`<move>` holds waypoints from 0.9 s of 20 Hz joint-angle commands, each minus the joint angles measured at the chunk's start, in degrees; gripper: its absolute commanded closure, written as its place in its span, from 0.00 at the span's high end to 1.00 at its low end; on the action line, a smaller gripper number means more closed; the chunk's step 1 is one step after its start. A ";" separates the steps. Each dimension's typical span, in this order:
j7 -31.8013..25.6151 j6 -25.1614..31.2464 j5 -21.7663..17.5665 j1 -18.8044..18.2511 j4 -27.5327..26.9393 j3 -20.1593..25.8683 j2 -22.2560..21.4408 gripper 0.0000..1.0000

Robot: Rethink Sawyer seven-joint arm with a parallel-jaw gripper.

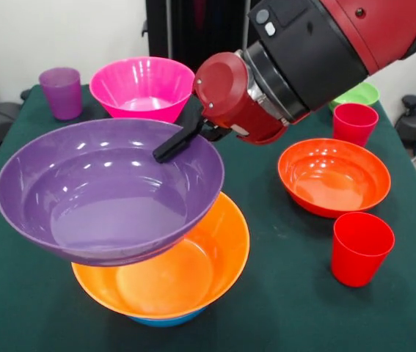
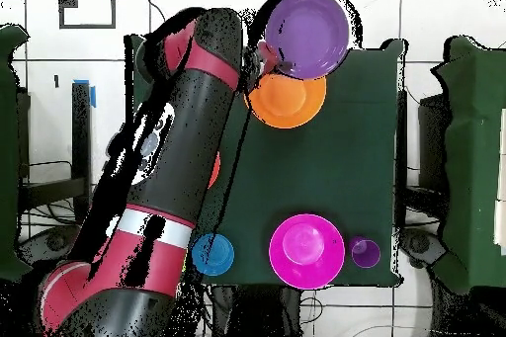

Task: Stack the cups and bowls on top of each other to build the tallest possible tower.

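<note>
One purple bowl rim between fingers.

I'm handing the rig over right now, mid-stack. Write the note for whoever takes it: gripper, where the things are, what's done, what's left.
Gripper: shut on the rim of the purple bowl, holding it tilted over the orange bowl; not released.
Tower so far: the orange bowl sits on a blue bowl, of which only an edge shows.
Loose on the table: pink bowl, purple cup, red-orange bowl, two red cups, green bowl behind the far one. The overhead view shows another blue bowl near the base.
Left: seat the purple bowl, let go, then add the rest.
</note>
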 commanded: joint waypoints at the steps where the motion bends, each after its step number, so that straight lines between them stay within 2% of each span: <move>1: -2.67 -0.01 -2.07 -0.01 1.10 7.60 2.34 0.00; 15: -2.24 1.04 -1.12 1.41 1.74 8.46 3.03 0.00; 18: -2.42 1.92 -0.97 1.20 0.38 8.29 3.47 0.00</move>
